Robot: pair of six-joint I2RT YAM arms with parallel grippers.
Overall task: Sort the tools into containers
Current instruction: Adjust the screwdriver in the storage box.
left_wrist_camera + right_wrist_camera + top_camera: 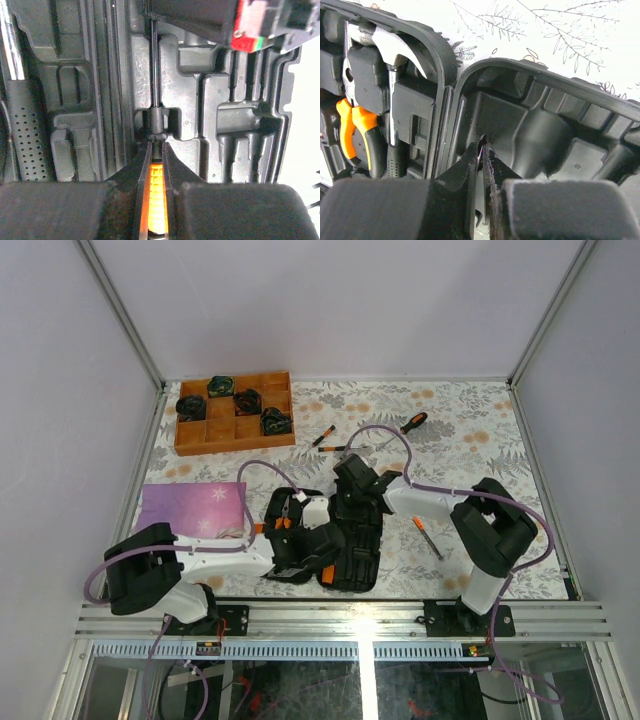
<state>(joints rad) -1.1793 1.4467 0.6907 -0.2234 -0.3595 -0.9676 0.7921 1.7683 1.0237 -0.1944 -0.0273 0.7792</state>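
Observation:
The black tool case (pixel 345 555) lies open at the near middle. My left gripper (pixel 157 143) is shut on an orange-handled screwdriver (pixel 156 185); its black shaft (pixel 154 65) lies along a moulded slot of the case (pixel 215 115). My right gripper (pixel 482 145) is over the far end of that shaft, jaws closed on a thin dark tip. A steel hammer (pixel 385 40) and orange-handled pliers (pixel 355 120) sit in the case's other half. Loose screwdrivers lie on the table: two small (pixel 322 436), one black-and-orange handled (pixel 414 423), one orange (pixel 428 537).
A brown wooden compartment tray (pixel 230 446) with several dark objects stands at the back left. A purple cloth (pixel 190 508) lies left of the case. Both arms (pixel 420 502) crowd over the case. Metal frame posts and white walls bound the table.

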